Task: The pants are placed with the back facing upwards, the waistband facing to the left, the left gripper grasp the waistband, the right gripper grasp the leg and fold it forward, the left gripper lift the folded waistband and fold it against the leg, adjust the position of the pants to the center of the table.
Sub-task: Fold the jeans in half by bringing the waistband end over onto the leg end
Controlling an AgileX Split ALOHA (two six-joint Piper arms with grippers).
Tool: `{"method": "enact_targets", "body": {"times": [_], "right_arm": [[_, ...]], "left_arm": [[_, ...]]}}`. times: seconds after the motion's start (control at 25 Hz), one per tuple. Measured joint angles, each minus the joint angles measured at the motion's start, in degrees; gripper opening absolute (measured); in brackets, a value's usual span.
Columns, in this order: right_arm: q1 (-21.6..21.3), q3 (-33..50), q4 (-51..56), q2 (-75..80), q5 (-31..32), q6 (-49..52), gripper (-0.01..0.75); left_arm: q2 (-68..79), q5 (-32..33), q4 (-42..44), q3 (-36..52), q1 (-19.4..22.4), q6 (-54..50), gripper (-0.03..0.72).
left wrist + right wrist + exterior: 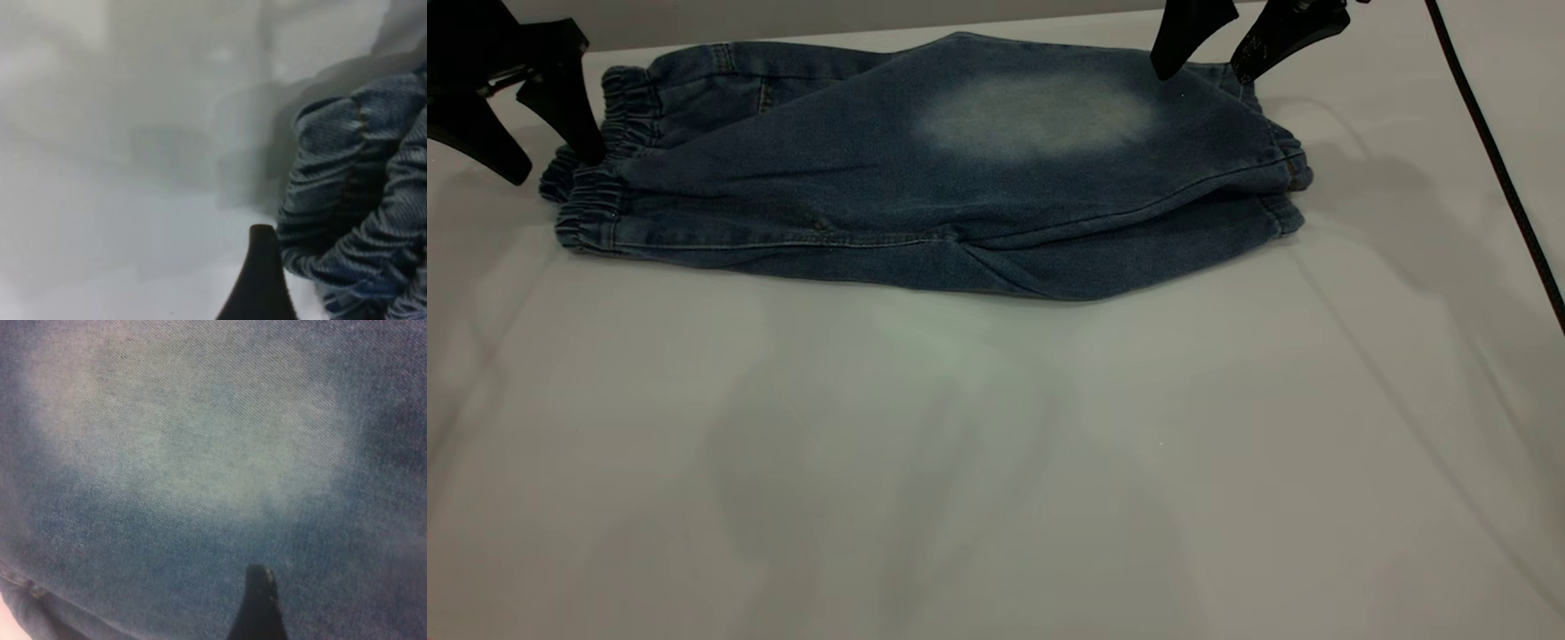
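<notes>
1. Pants (925,178) lying folded lengthwise on the tabletop (996,462), toward its far edge, long axis running left to right.
2. Waistband (600,160) at the pants' left end, ruched and doubled; leg (1040,116) with the pale oval patch on top, hems at the right end.
3. Left gripper (538,133) just at the waistband's outer edge, jaws spread apart with nothing between them; one finger touching or nearly touching the ruched band, the other out over bare tabletop.
4. Right gripper (1205,53) above the leg near the hem end, jaws parted, empty, apparently clear of the cloth.
5. Likely next step: the waistband fold. Waistband lying immediately to the right of the left gripper, far from the right one; fold direction along the long axis, toward the hems.
</notes>
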Motion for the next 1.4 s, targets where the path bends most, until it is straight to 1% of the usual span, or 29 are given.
{"method": "enact_targets", "body": {"times": [0.24,0.44,0.56,0.64,0.76,0.92,1.0,1.04,1.08,1.28,1.4], "right_arm": [[0.0,0.0,0.3,0.0,-0.1,0.0,0.498],[0.0,0.0,0.8,0.0,-0.2,-0.1,0.498],[0.0,0.0,1.4,0.0,-0.2,-0.8,0.498],[0.1,0.0,2.8,0.0,-0.2,-1.9,0.497],[0.7,0.0,6.0,0.0,0.0,-4.6,0.482],[3.2,0.0,10.5,0.0,0.3,-9.7,0.469],[5.1,0.0,10.3,0.0,0.0,-10.7,0.468],[6.1,0.0,9.6,0.0,-0.7,-10.7,0.467],[7.0,0.0,8.2,0.0,-1.6,-10.6,0.466],[11.2,-0.5,1.9,0.6,-5.5,-8.6,0.467],[12.3,-2.6,-1.4,2.5,-5.1,-6.0,0.467]], "left_arm": [[0.1,-1.4,-3.6,0.0,-0.8,1.8,0.542],[0.2,-2.0,-9.0,-0.1,-1.1,4.8,0.542],[0.2,-1.7,-9.3,-0.1,-1.1,4.9,0.527],[0.2,-1.4,-9.0,-0.1,-1.1,4.9,0.491],[0.2,-1.3,-9.1,-0.1,-1.1,4.8,0.391],[0.2,0.2,-9.8,-0.1,-1.1,4.7,0.206],[0.2,0.2,-9.8,-0.1,-1.1,4.5,0.118],[0.2,0.4,-9.8,-0.1,-1.1,4.5,0.087],[0.2,0.5,-9.8,-0.1,-1.1,4.5,0.075],[0.2,0.6,-10.0,-0.1,-1.1,4.5,0.075],[0.2,0.8,-11.6,-0.1,-1.1,4.7,0.075]]}}
